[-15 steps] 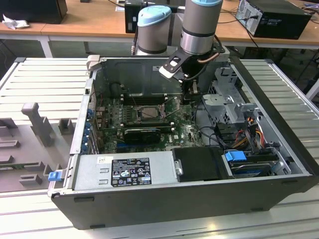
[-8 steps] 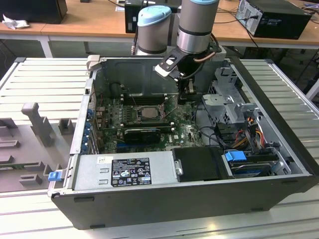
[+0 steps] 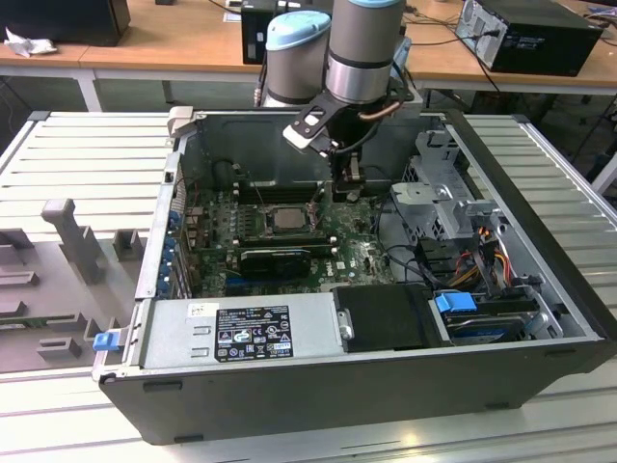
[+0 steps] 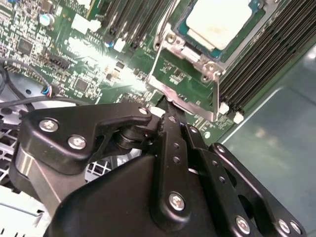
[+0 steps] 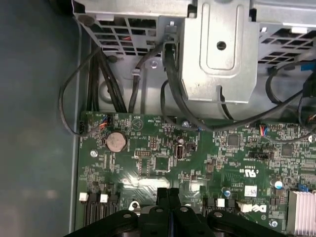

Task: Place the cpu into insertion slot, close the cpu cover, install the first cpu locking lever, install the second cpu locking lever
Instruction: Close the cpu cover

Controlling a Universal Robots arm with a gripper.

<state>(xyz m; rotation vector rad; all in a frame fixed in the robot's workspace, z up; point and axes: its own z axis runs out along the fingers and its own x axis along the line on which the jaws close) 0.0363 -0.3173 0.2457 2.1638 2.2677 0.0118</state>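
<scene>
Exterior view: the arm reaches down into an open computer case [image 3: 386,386] standing on the ridged metal desk [image 3: 87,145], with the claw [image 3: 345,178] just beside the socket area of the green motherboard [image 3: 362,256]. Second wrist view: the cpu [image 4: 217,19] lies seated in the insertion slot [image 4: 224,52], pale face up. The cpu cover [image 4: 216,96] is not closed over it; its silvery frame stands swung away from the slot, green board showing through its window. The claw [image 4: 170,106] is clenched, fingertips together, at the cover's free edge; contact cannot be confirmed. First wrist view: the clenched claw [image 5: 168,193] hangs over the board near a coin battery [image 5: 116,141].
</scene>
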